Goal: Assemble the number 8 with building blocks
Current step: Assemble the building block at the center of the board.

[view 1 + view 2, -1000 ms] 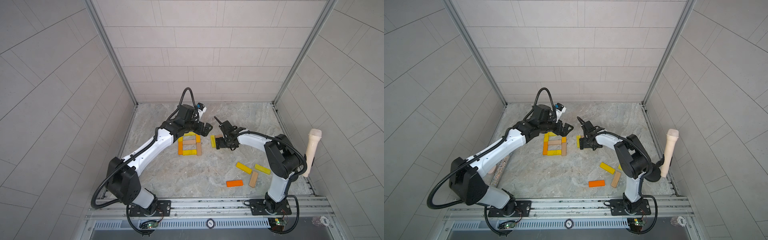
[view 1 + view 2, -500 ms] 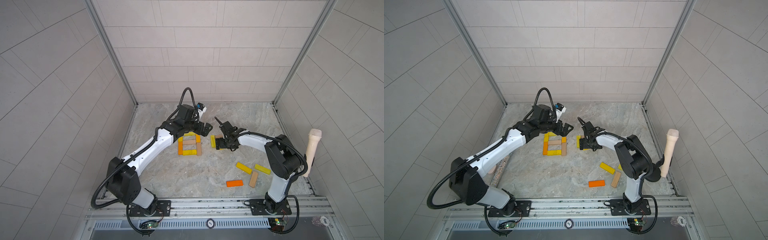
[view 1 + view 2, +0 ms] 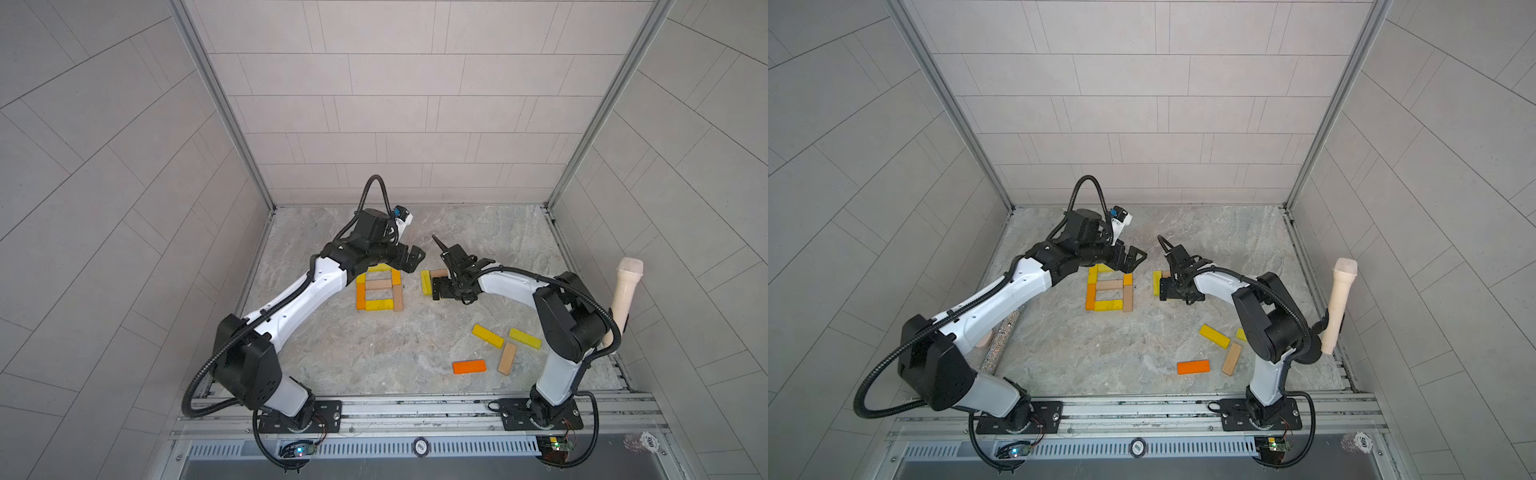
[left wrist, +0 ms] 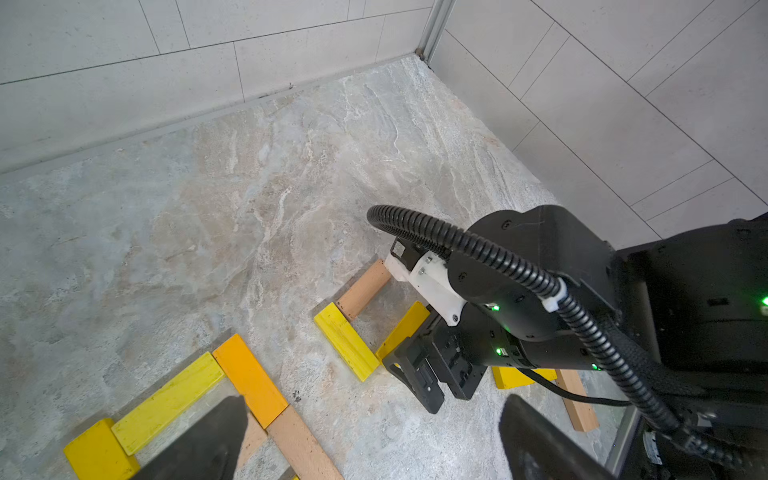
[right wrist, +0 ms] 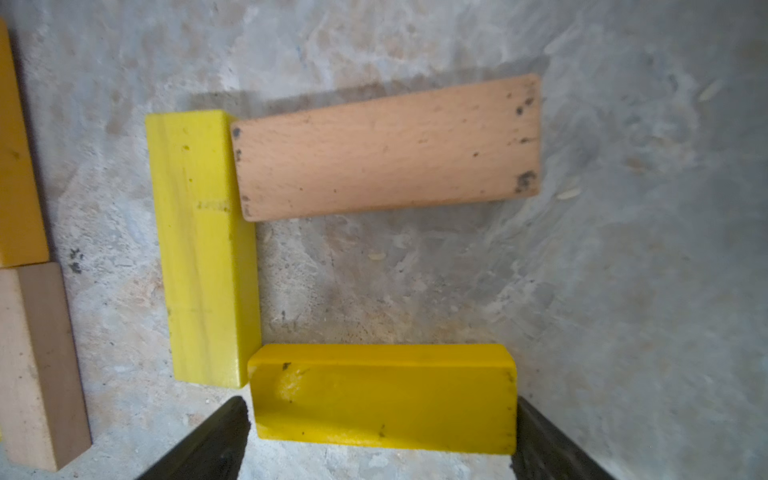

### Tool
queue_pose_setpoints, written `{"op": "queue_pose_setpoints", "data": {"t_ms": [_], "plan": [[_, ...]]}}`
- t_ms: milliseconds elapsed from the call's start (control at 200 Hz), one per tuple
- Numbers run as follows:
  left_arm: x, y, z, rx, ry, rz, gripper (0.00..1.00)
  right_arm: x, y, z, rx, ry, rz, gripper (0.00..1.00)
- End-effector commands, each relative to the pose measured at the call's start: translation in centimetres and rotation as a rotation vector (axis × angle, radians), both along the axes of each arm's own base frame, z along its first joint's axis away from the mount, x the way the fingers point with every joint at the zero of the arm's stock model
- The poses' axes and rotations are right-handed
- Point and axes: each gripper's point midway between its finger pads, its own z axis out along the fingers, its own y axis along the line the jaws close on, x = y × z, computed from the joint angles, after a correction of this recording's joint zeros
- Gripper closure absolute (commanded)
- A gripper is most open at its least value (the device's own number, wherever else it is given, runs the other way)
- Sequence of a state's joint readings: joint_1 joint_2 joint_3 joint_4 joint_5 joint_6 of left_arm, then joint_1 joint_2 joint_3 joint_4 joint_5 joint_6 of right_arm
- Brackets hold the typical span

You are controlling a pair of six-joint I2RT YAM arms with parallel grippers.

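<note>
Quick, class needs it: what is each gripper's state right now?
Left gripper: open, empty.
Right gripper: fingers flanking flat yellow wooden bar; grip cannot be told.

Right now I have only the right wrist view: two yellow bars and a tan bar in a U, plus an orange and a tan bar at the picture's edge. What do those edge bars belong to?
Observer: They form one side of a figure 8 laid from seven bars, with both square holes closed.
Operator: Where is the other arm?
Observer: The left gripper hangs open above the gap between that 8 and your U.
Operator: Any spares?
Observer: Four lie loose near the right arm's base: a yellow bar, a second yellow bar, a tan bar and an orange bar.
</note>
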State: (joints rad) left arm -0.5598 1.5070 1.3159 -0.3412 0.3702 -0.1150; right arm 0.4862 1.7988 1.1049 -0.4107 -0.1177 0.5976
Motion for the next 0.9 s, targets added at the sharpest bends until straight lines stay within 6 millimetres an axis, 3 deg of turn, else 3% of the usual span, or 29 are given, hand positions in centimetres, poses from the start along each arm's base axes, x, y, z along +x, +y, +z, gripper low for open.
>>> {"op": "queue_pose_setpoints", "data": {"t_ms": [0, 395, 620, 891], "plan": [[-0.5, -0.1, 1.4, -0.018, -0.042, -0.012, 0.0, -0.1, 0.1, 1.0, 0.029, -0.02, -0.029, 0.03], [-0.5, -0.1, 1.4, -0.019, -0.041, -0.013, 0.0, -0.1, 0.1, 1.2, 0.036, -0.021, -0.041, 0.03], [-0.5, -0.1, 1.5, -0.02, -0.044, -0.015, 0.0, -0.4, -0.7, 2.7, 0.007, -0.06, -0.042, 0.03], [-0.8, 0.0, 2.1, -0.032, -0.054, -0.014, 0.0, -4.1, -2.9, 4.6, -0.102, -0.121, 0.01, 0.05]]}}
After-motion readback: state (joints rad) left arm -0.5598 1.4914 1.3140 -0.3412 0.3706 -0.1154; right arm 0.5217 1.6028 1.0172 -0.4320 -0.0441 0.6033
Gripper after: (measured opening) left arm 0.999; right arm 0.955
